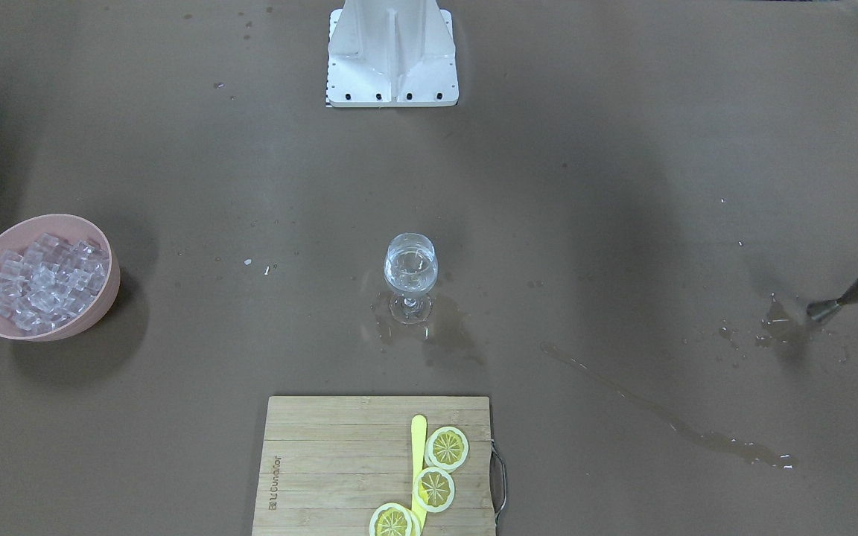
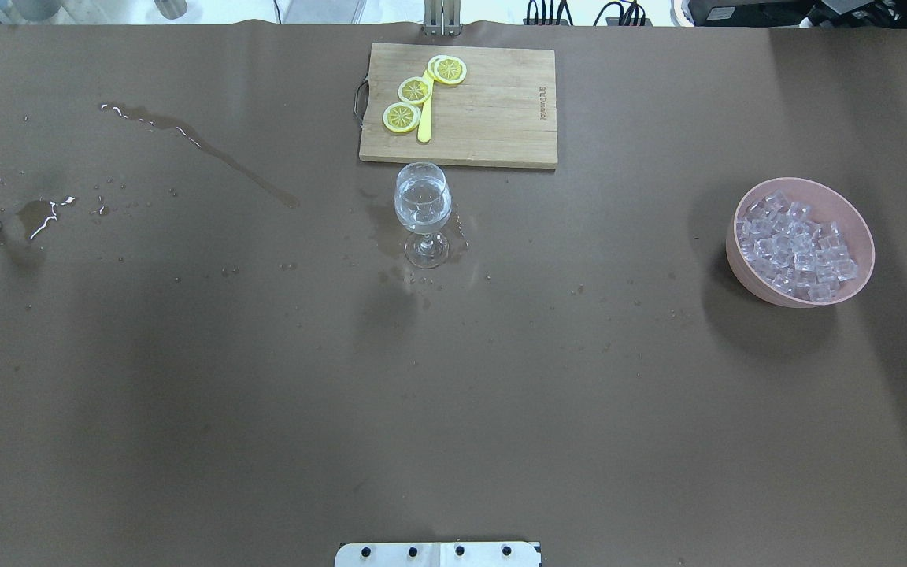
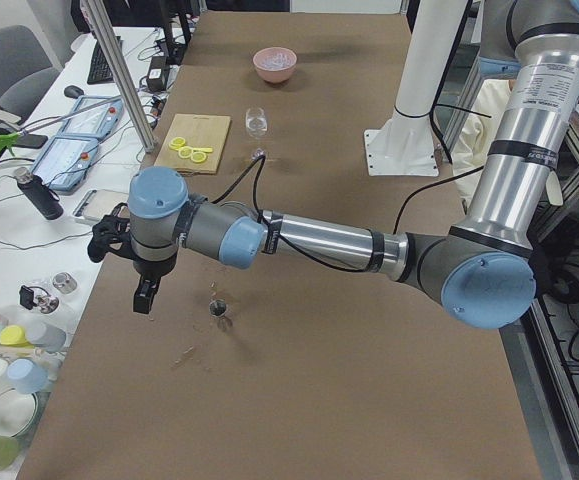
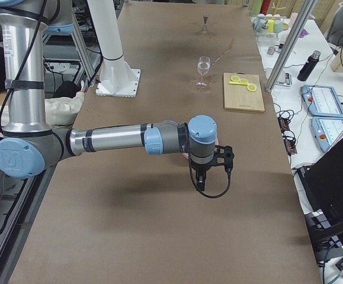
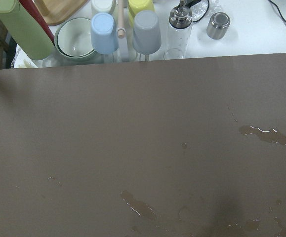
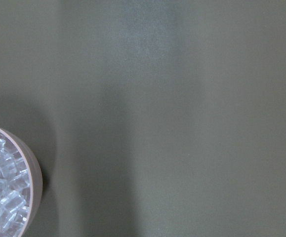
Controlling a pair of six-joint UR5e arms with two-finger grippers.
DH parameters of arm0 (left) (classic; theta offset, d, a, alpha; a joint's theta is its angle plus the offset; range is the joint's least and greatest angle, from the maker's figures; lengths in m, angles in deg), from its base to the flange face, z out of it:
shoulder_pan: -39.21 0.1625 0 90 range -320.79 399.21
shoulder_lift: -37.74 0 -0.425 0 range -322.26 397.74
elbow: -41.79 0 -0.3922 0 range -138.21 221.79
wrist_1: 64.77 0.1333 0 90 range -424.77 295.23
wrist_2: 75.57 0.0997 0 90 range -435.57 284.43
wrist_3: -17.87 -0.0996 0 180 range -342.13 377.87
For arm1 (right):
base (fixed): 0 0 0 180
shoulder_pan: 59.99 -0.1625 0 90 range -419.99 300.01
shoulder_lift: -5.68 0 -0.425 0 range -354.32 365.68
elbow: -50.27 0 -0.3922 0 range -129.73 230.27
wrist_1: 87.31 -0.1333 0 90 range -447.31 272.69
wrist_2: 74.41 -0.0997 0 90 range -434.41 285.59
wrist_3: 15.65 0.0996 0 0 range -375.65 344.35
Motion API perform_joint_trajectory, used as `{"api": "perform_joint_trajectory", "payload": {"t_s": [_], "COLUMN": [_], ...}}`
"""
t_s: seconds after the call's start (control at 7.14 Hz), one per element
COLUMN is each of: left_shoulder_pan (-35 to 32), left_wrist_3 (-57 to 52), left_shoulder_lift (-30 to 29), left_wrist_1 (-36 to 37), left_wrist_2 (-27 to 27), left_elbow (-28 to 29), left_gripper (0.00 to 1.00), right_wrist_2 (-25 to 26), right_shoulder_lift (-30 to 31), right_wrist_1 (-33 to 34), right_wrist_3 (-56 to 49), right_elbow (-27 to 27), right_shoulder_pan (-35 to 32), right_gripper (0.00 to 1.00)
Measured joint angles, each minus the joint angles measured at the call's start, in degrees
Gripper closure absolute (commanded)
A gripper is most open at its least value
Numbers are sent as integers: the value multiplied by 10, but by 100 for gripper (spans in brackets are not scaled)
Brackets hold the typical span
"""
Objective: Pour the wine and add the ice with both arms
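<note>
Wine (image 1: 408, 266) in wine glass (image 1: 409, 305), frame centre; ice (image 1: 45, 281) in pink bowl (image 1: 106, 300), far left. Left gripper (image 3: 144, 296), right gripper (image 4: 199, 180): open, load not discernible. Risk: puddle (image 1: 453, 336) round glass foot; nudge may slide, tip it.

Table cover (image 2: 453, 394): matt brown, paper-like; glossy wet streak (image 2: 201, 146) at right. Wine glass (image 2: 423, 206): clear, glossy. Ice (image 2: 796, 248): glassy. Bowl (image 2: 768, 295): matt pink, plastic-looking. Cutting board (image 2: 493, 102): grained wood. Jigger (image 1: 850, 296): brushed metal. Left arm (image 3: 319, 240), right arm (image 4: 112, 139): silver-grey metal tubes, smooth blue caps.
</note>
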Motion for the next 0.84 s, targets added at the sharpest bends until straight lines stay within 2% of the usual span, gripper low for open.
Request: {"api": "perform_joint_trajectory", "payload": {"t_s": [0.56, 0.84], "left_shoulder_pan": [0, 0], "left_wrist_3": [14, 36], "left_shoulder_lift": [21, 40], "left_wrist_1": [-2, -35], "left_wrist_2": [-3, -3], "left_elbow": [-62, -77], "left_gripper": [2, 2], "right_wrist_2": [-4, -5], "right_shoulder_lift": [5, 9], "right_wrist_1": [2, 5], "right_wrist_3": [1, 18], "right_elbow": [-8, -27], "right_shoulder_pan": [-1, -1], "right_gripper": [1, 1]}}
